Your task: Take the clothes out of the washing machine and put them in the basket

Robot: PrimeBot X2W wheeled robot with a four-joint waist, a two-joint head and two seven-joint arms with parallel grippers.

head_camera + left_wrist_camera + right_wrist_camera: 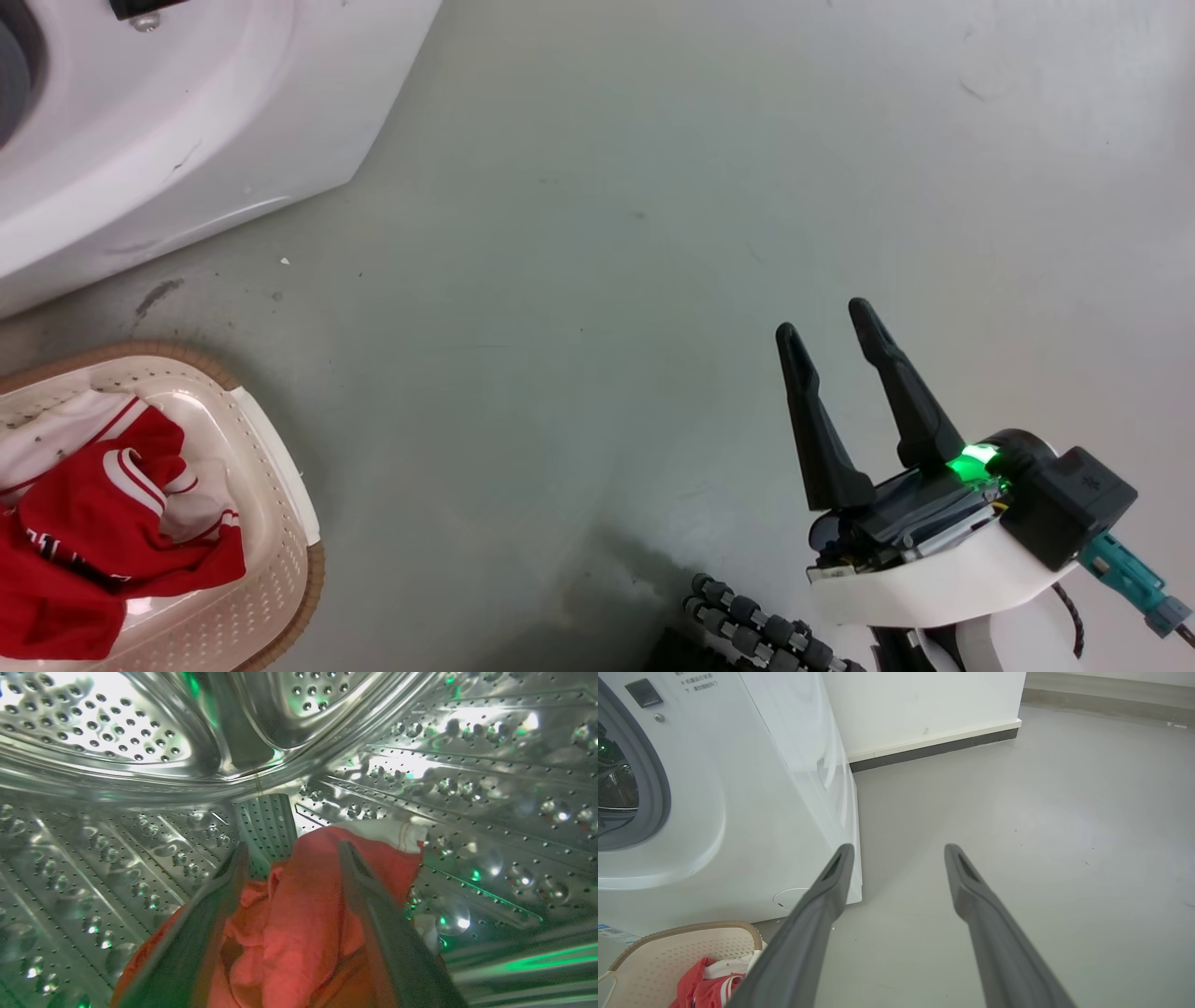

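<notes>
Left wrist view: left tool (293,848) apart astride clothes (303,905); right tool (900,848) apart; lettering (693,681) illegible.

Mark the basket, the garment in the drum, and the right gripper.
basket (271,560), head view, bare perforated inner wall.
garment (299,914), left wrist view, middle of the red fabric.
right gripper (823,317), head view, midway between its fingertips.

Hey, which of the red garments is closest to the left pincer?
The red fabric garment with a white edge in the perforated steel drum, between the left pincer's spread fingers. The other red-and-white garment lies in the cream plastic basket.
</notes>
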